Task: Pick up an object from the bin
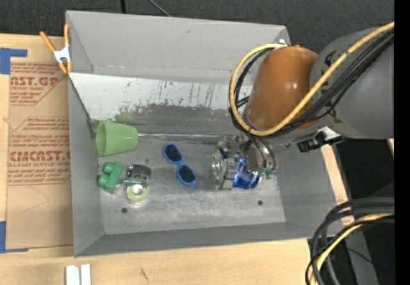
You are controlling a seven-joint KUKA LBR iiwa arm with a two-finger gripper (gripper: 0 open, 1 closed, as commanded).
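The gripper [232, 168] is down near the bin's [192, 210] right wall, beside a small blue thing [245, 179]; whether it grips cannot be told.

In the bin [82, 181], the cup [117, 138] lies on its side at the left, near the back wall. In front of it sit a small block [110, 175] and, just to its right, a round cap [137, 193]. The toy sunglasses [180, 165] lie in the middle of the floor. To their right (on the arm's side) the gripper [238, 165] is low over a small object [244, 180].
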